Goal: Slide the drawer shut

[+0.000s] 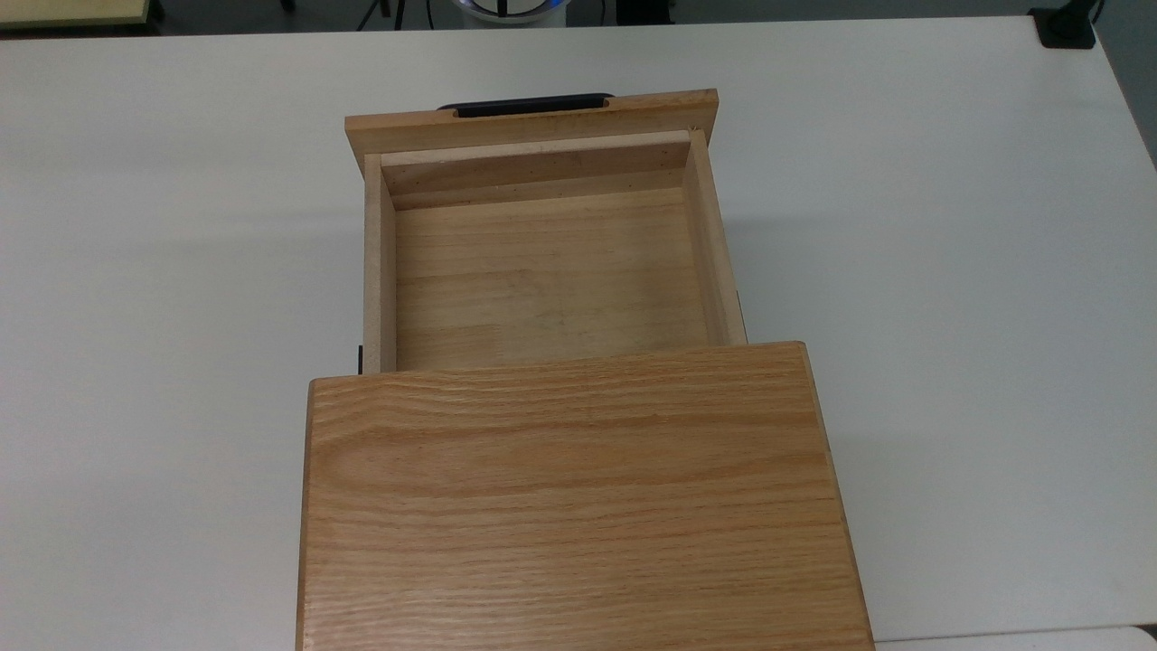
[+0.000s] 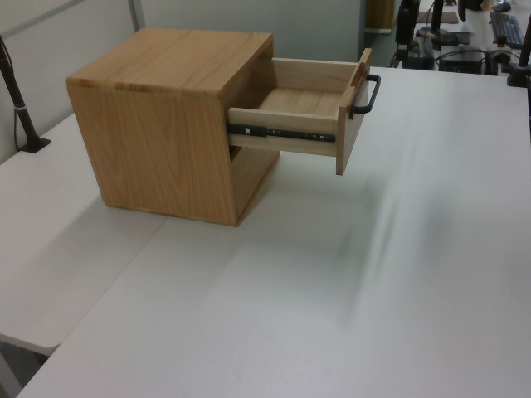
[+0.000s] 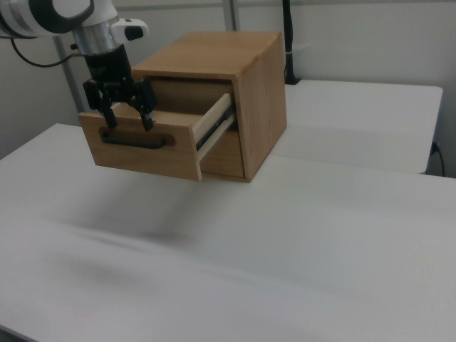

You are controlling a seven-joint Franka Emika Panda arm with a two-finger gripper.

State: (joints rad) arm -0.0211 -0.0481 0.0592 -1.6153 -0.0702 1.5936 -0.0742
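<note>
Drawer (image 1: 542,271): pulled far out of the cabinet (image 1: 578,506), empty, handle (image 3: 137,140) facing away from it.
Gripper (image 3: 128,121): in the right view, above the handle at the drawer front.
Fingers (image 3: 148,120): spread, grasping nothing.
Tabletop (image 2: 348,282): white, carries the cabinet.

Drawer (image 1: 551,271) pulled well out of cabinet (image 1: 578,506), w/ bare wood floor inside. Front panel (image 1: 533,122) faces counter's (image 1: 136,271) far edge; black bar handle (image 1: 524,104) on its outer face. Cabinet top reaches counter's near edge, approx. centred.
</note>
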